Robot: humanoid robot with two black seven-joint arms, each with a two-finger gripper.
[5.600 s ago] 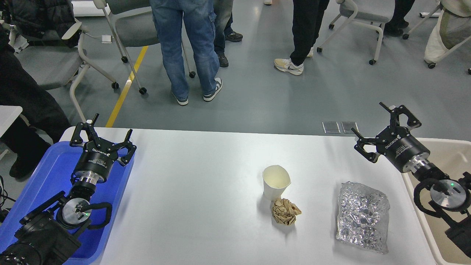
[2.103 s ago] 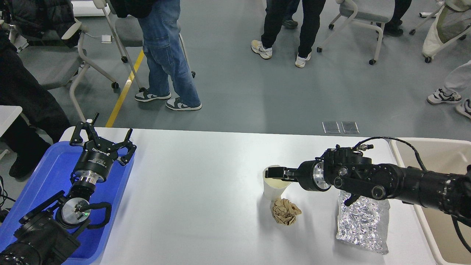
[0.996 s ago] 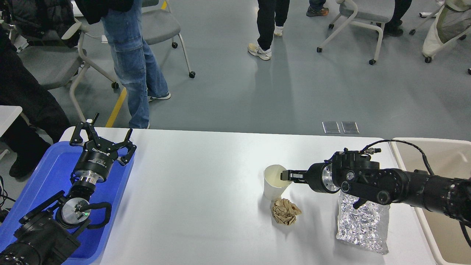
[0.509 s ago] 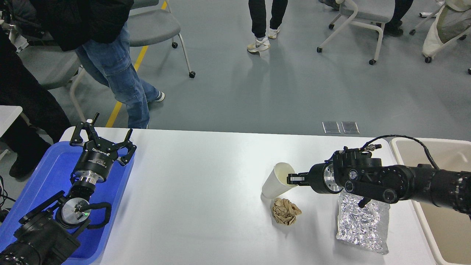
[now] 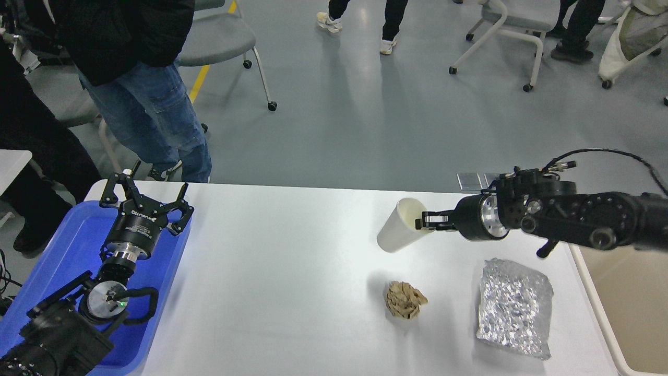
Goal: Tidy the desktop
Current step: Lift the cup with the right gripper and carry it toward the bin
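Head view: looking down on the desktop (image 5: 292, 292), spreading white across most of the lower frame. Lying along its left edge, a blue tray (image 5: 62, 250); sitting at its right edge, a beige bin (image 5: 634, 292). Reaching in from the right, the right arm (image 5: 589, 216), stretching level above the far right part of the surface. Hovering over the tray, the left gripper (image 5: 144, 198), fingers spreading wide, grasping nothing. Resting flat on the right side, a crinkled silver foil bag (image 5: 514, 308). Hanging tilted above the surface, a white paper cup (image 5: 399, 232), mouth facing right. Lying just left of the bag, a crumpled brown paper ball (image 5: 404, 299). Pinching the cup's rim, the right gripper (image 5: 427, 221).
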